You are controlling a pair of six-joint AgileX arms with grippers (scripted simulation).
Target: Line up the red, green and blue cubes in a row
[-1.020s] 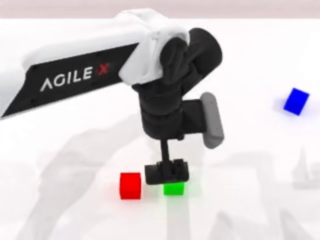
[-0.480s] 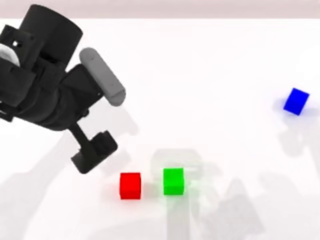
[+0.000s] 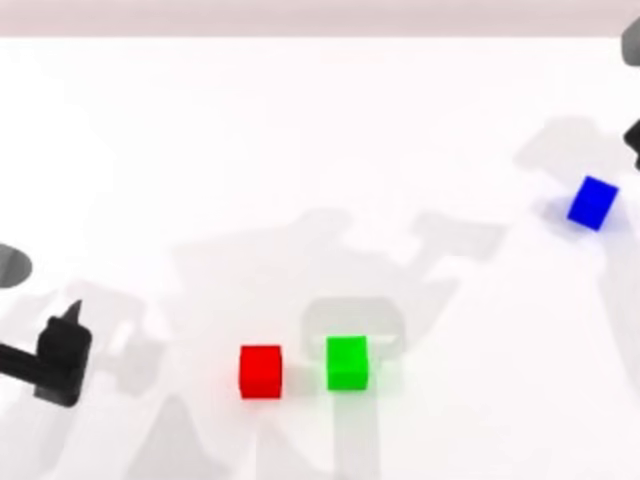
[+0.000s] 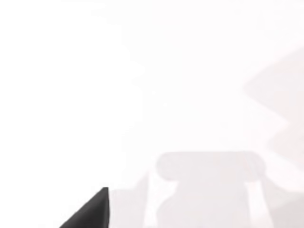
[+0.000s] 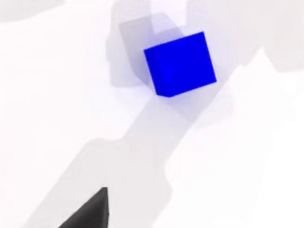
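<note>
Near the front edge, red cube beside green cube; both grippers' opening unclear.

Bright, even light is washing the white table almost to glare, so its edges are fading out. Soft, overlapping grey shadows of the arms are spreading across it, and the blue cube is casting a faint bluish one.

Just a plain white table, matte and bare, covering nearly the whole top view. Soft grey shadows smeared across it, heaviest toward the near edge and out at the right. Thin pinkish-beige strip of backdrop along the far edge. Same white surface in both wrist views too.
</note>
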